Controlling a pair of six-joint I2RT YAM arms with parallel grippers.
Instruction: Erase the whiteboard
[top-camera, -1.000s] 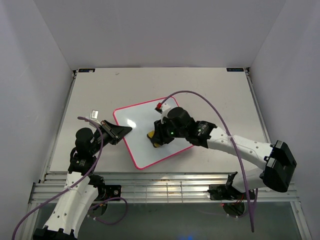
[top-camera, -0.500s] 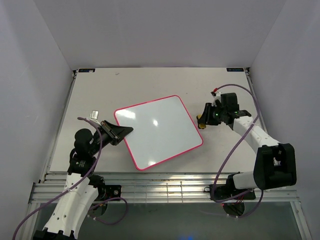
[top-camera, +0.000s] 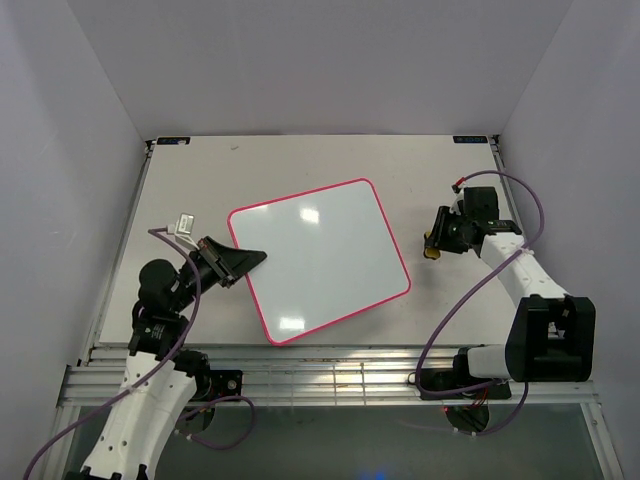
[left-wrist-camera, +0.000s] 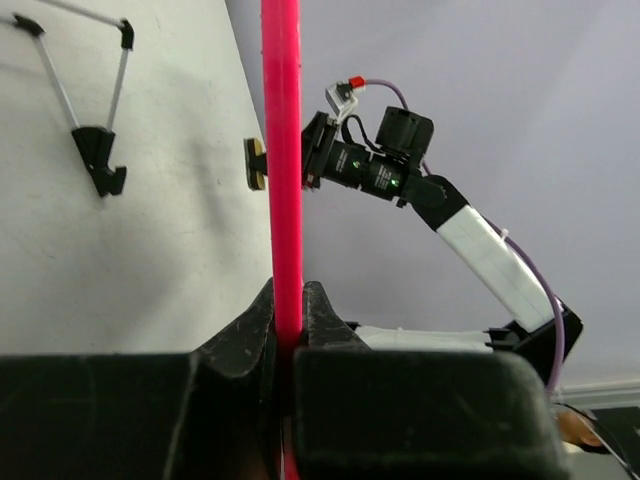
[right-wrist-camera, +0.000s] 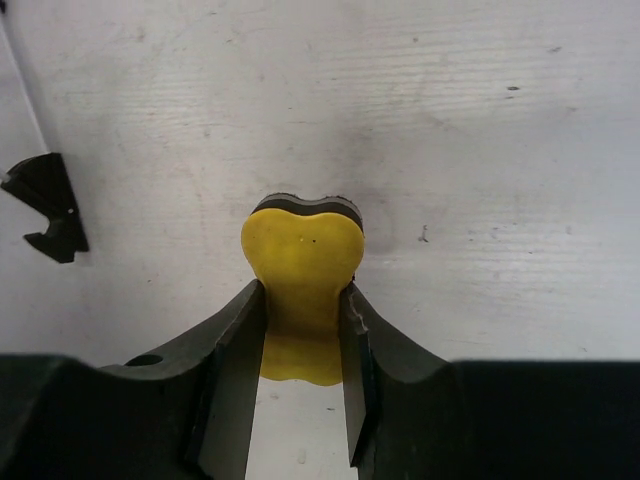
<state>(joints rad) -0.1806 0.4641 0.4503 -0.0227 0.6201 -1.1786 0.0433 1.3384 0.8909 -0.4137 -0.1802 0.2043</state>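
Note:
The whiteboard (top-camera: 320, 260) is plain white with a pink-red frame and no scribbles showing, in the middle of the table. My left gripper (top-camera: 250, 260) is shut on its left edge. In the left wrist view the pink frame (left-wrist-camera: 282, 150) runs edge-on up from between the fingers (left-wrist-camera: 322, 305). My right gripper (top-camera: 433, 246) is off the board's right side, shut on the yellow eraser (right-wrist-camera: 300, 265), which is low over the table. The eraser also shows past the frame in the left wrist view (left-wrist-camera: 256, 163).
A black wire stand (left-wrist-camera: 98, 160) lies on the table beneath the board; one foot of it (right-wrist-camera: 45, 205) shows left of the eraser. It is hidden in the top view. The table (top-camera: 300, 165) has pale walls around it.
My right gripper has carried the eraser off the board to the table on its right. The board has tilted a little in my left gripper, its right side rising.

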